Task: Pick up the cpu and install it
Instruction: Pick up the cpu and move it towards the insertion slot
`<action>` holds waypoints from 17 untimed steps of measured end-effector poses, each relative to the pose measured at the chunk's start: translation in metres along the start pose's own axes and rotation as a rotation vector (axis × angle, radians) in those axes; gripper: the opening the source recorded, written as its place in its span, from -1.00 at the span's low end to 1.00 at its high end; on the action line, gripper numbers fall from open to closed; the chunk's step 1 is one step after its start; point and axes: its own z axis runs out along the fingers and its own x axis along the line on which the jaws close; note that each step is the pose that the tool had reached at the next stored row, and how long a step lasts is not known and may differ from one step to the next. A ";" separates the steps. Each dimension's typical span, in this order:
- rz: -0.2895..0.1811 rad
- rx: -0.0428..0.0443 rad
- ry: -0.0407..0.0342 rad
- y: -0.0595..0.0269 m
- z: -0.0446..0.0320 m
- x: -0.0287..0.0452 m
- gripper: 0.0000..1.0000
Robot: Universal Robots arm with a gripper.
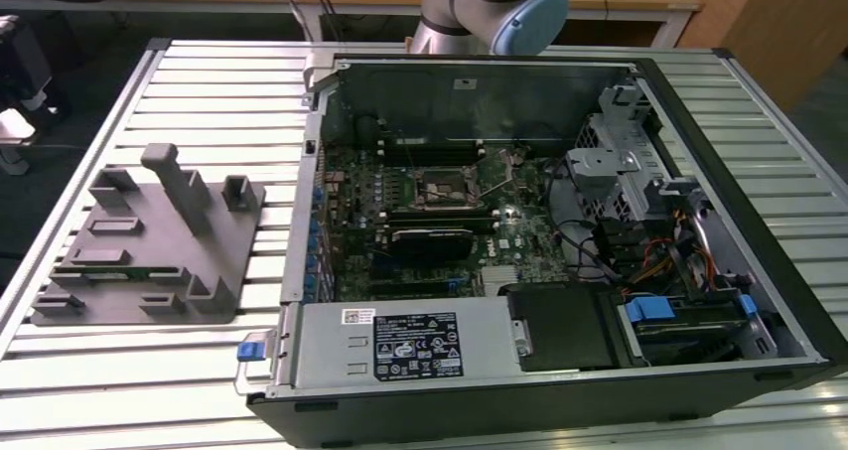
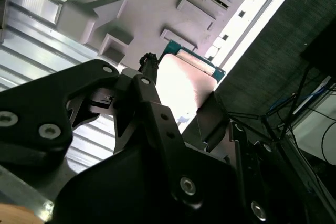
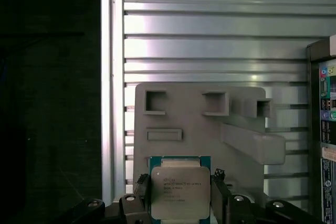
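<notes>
Black two-finger gripper [image 3: 180,178] closed on the small square cpu [image 3: 180,192] with silver metal top and green rim, chip clamped between the fingertips, grey moulded plastic fixture tray [image 3: 178,114] beyond the fingers, ribbed aluminium table [image 3: 210,35] under it.

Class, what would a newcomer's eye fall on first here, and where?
In the first wrist view, a small flat square cpu with a shiny silver metal top sits between the jaws of the black gripper. In the exterior view, an open black computer case with a green motherboard lies on a ribbed metal table, with a grey plastic fixture block on the exterior view's left.
</notes>
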 end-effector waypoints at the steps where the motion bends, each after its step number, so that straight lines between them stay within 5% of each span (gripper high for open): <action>1: 0.000 -0.0001 -0.0015 0.0002 -0.0022 -0.0001 0.09; 17: 0.000 0.0006 -0.0256 0.0024 -0.0328 -0.0019 0.09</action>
